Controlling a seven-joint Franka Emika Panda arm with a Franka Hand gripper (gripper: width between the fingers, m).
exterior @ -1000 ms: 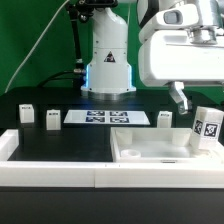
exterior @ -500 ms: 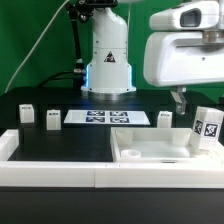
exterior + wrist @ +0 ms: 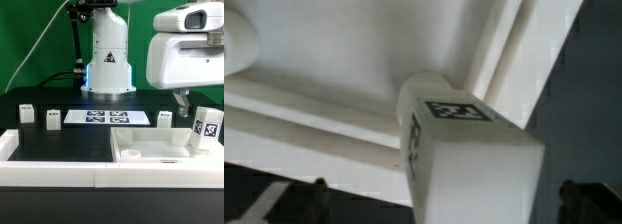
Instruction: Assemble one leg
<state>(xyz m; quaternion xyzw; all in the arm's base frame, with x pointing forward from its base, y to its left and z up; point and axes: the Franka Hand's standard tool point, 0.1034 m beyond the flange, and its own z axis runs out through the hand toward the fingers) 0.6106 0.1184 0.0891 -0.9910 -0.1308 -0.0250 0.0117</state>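
Observation:
A leg (image 3: 207,128), a small white block with a black-and-white tag, leans upright at the right end of the large white tray-like piece (image 3: 150,150). My gripper (image 3: 183,103) hangs straight above it. In the wrist view the same leg (image 3: 473,150) fills the middle, tag facing the camera. My gripper (image 3: 438,205) is open, with dark fingertips (image 3: 304,200) on either side of the leg and not touching it. Three more legs stand on the table: two at the left (image 3: 27,114) (image 3: 52,119) and one behind the tray (image 3: 165,119).
The marker board (image 3: 100,118) lies flat in front of the robot base (image 3: 108,70). A white rim (image 3: 12,150) borders the table's front and left. A green backdrop stands behind.
The gripper has turned a little in place over the leaning leg. The parts on the table have not moved.

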